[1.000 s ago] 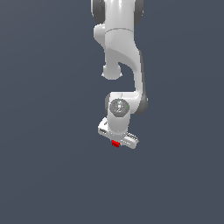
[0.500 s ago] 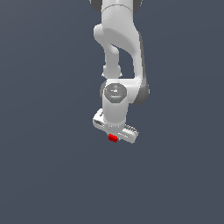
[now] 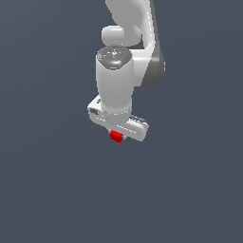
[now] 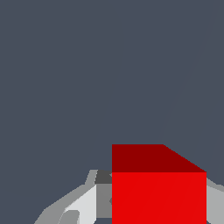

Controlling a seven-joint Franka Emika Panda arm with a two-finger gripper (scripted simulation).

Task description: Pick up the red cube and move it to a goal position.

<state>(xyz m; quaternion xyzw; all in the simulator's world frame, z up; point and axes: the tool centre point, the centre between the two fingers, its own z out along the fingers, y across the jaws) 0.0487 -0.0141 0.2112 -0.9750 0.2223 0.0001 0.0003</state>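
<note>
The red cube (image 3: 116, 136) is a small bright-red block held under the white hand of my arm, well above the grey ground. My gripper (image 3: 117, 137) is shut on it; the hand hides most of the fingers in the exterior view. In the wrist view the red cube (image 4: 158, 188) fills much of the near part of the picture, with a grey-white finger (image 4: 83, 205) against one side and the edge of the other finger (image 4: 215, 201) on the opposite side.
The white arm (image 3: 121, 71) rises from the hand out of the top of the exterior view. Around it is only flat dark grey-blue ground (image 3: 47, 190).
The arm has come much closer to the exterior camera and the wrist has turned. The cube stays held in the gripper and has shifted slightly towards the exterior view's left.
</note>
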